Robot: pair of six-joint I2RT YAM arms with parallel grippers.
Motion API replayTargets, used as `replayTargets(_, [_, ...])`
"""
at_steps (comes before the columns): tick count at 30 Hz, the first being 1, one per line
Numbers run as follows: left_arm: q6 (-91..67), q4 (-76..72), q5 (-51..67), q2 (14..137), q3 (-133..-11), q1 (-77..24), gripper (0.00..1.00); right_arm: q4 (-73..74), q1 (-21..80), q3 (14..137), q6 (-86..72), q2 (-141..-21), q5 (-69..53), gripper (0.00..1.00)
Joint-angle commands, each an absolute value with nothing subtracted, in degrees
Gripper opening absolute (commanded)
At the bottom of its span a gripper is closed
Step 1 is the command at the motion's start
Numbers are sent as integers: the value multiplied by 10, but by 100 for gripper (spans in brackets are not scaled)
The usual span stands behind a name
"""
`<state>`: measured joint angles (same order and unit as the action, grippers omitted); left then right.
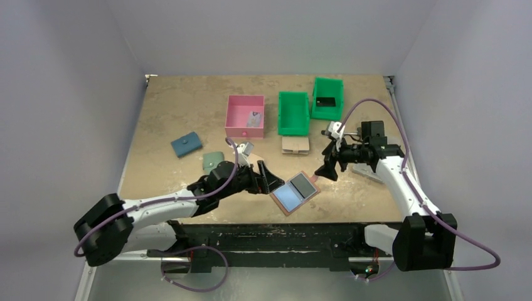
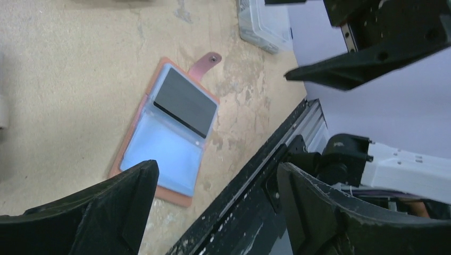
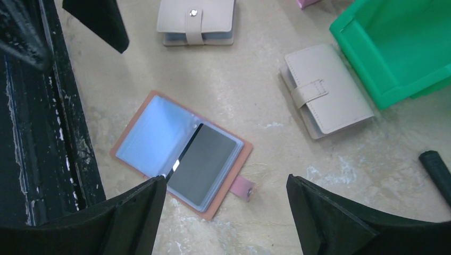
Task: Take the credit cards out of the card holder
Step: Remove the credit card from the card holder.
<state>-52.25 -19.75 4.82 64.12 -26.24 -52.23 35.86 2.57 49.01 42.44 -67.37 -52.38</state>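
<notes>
The reddish-brown card holder (image 1: 285, 199) lies open on the table near the front edge, its light blue lining up and its snap tab (image 2: 206, 62) spread out. A black card (image 1: 305, 184) sits in its right-hand sleeve, and it also shows in the left wrist view (image 2: 186, 101) and the right wrist view (image 3: 205, 159). My left gripper (image 1: 270, 179) is open and empty just left of the holder (image 2: 165, 146). My right gripper (image 1: 327, 169) is open and empty just right of and above the holder (image 3: 149, 135).
A pink bin (image 1: 233, 119) holds a pale grey card (image 1: 254, 119). Two green bins (image 1: 293, 122) stand at the back; the far one (image 1: 319, 110) holds a black card (image 1: 326, 101). Beige wallets (image 3: 327, 90) (image 3: 197, 21), a blue wallet (image 1: 186, 145) and a sage green wallet (image 1: 212, 161) lie around.
</notes>
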Motion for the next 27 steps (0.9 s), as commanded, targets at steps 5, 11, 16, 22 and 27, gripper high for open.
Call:
replayTargets(5, [-613, -460, -6, 762, -231, -537, 80, 311, 45, 461, 442, -680, -505, 81])
replayTargets(11, [-657, -483, -37, 827, -241, -560, 63, 290, 101, 458, 418, -707, -444, 59])
replayTargets(16, [-691, -494, -61, 873, -240, -582, 49, 285, 148, 464, 401, -745, -397, 36])
replayTargets(22, [-707, -529, -70, 911, -238, -601, 47, 313, 168, 486, 413, -784, -372, 23])
replayTargets(27, [-708, -541, -73, 920, -238, -603, 47, 354, 168, 505, 443, -802, -375, 22])
